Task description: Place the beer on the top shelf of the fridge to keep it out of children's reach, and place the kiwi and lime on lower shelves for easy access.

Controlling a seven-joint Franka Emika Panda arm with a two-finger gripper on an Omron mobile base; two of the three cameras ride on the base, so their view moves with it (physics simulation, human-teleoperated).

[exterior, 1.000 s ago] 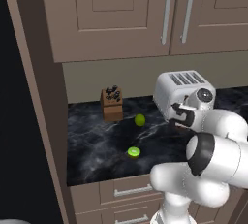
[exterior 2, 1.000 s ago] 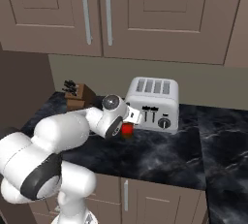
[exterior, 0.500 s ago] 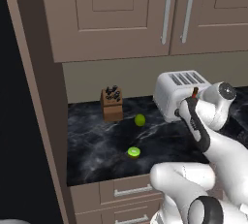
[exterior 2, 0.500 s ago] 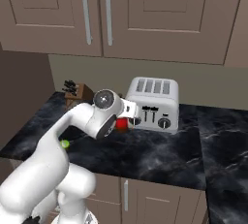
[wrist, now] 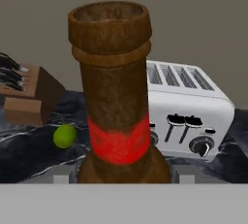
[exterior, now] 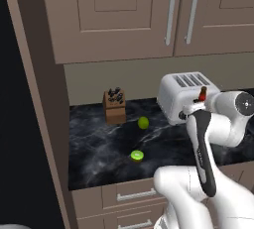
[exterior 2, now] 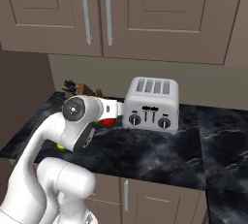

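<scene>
My gripper (wrist: 118, 177) is shut on the beer (wrist: 116, 106), a dark brown bottle with a red band that stands upright and close in the hand view. In the left base view the beer's red neck (exterior: 202, 93) pokes up above the gripper (exterior: 196, 106), in front of the toaster. The right base view shows its red label (exterior 2: 109, 121) beside the gripper (exterior 2: 114, 115). The lime (exterior: 143, 122) rests on the dark counter near the knife block, also visible as a green ball (wrist: 65, 136). The kiwi (exterior: 137, 155) lies nearer the counter's front edge, cut face up. A tall black surface (exterior: 20, 124) runs along the far left.
A white toaster (exterior: 186, 94) stands at the back of the marble counter (exterior: 99, 158), right behind the held bottle. A wooden knife block (exterior: 114, 106) sits left of it. Taupe cupboards (exterior: 124, 15) hang overhead, and drawers (exterior: 131, 196) run under the counter edge.
The arm has re-posed, its elbow swinging out to the side. The beer has stayed in the grip and risen slightly in front of the toaster. Lime and kiwi have not moved.
</scene>
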